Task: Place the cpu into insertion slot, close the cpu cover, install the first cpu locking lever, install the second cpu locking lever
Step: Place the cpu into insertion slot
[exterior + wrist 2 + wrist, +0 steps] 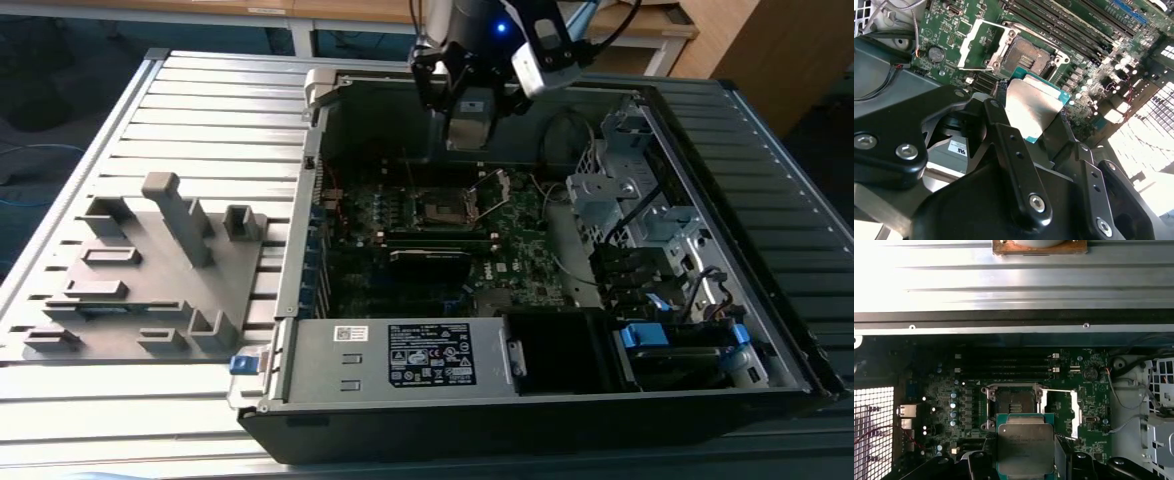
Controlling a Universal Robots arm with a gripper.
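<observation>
My gripper (1025, 462) is shut on the cpu (1025, 446), a small square chip with a dull silvery top and a green edge, held flat between the two black fingers (1004, 130). In both wrist views the cpu hangs above the green board, a little short of the insertion slot (1014, 402), a dark square socket with a metal rim. The cpu cover (1066, 412) stands swung open beside the slot. The second wrist view shows the cpu (1031, 105), the slot (1029, 56) and the open cover (985, 44). In the exterior view the gripper (467, 135) hovers over the slot (438, 208).
The open computer case (307, 250) lies on a slatted metal table. Long black memory slots (1004, 365) run beside the socket. A drive cage with cables (627, 205) is at the exterior view's right, the power supply (400, 355) in front, and a grey fixture plate (134, 280) at the left.
</observation>
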